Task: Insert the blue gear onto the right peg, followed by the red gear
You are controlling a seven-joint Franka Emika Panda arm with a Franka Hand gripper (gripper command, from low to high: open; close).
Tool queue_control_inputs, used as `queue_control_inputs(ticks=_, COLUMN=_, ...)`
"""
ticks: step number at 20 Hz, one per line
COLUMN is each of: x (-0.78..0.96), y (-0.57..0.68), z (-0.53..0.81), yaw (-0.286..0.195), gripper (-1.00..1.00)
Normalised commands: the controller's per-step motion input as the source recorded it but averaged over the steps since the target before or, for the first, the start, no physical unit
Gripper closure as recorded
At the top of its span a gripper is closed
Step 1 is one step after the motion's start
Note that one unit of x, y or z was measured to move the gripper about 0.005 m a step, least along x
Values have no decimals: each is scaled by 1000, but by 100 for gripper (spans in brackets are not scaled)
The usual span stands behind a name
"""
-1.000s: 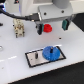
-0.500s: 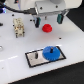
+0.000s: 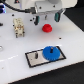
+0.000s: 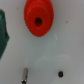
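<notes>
Nearest in the exterior view, a grey rectangular plate (image 3: 45, 55) with a black border lies flat on the white surface (image 3: 15, 62), its long axis running from lower left up toward the exterior view's right. The blue gear (image 3: 50, 53) lies flat on the plate's right half, a bright-blue toothed disc with a raised hub at its centre, its axis vertical; it sits on the right peg, whose dark tip shows through the gear's centre. On the plate's left half a short thin dark pin (image 3: 36, 55) stands upright and bare. Farther back, the red gear (image 3: 47, 28) lies flat on the surface, well apart from the plate: a small bright-red disc, narrower than the blue one; the wrist view shows a dark centre hole. Directly above it hangs the end effector (image 3: 46, 18), its two dark fingers spread wide, one on either side of the red gear and clear of it, gripping nothing. At the exterior view's left, level with the red gear, stands a small beige fixture (image 3: 19, 27).
</notes>
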Motion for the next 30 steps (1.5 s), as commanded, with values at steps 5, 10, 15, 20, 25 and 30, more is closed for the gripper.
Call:
queue_control_inputs(ticks=5, x=-156, y=166, z=-294, yaw=0, gripper=-100)
queue_control_inputs(ticks=10, x=-169, y=113, z=-286, yaw=0, gripper=-100)
queue_control_inputs(ticks=15, x=-240, y=84, z=-301, yaw=0, gripper=-100)
queue_control_inputs(ticks=20, x=-253, y=87, z=-321, yaw=0, gripper=-100)
queue_control_inputs(ticks=25, x=-354, y=33, z=-285, yaw=0, gripper=-100)
queue_control_inputs(ticks=30, x=-254, y=73, z=-130, yaw=0, gripper=100)
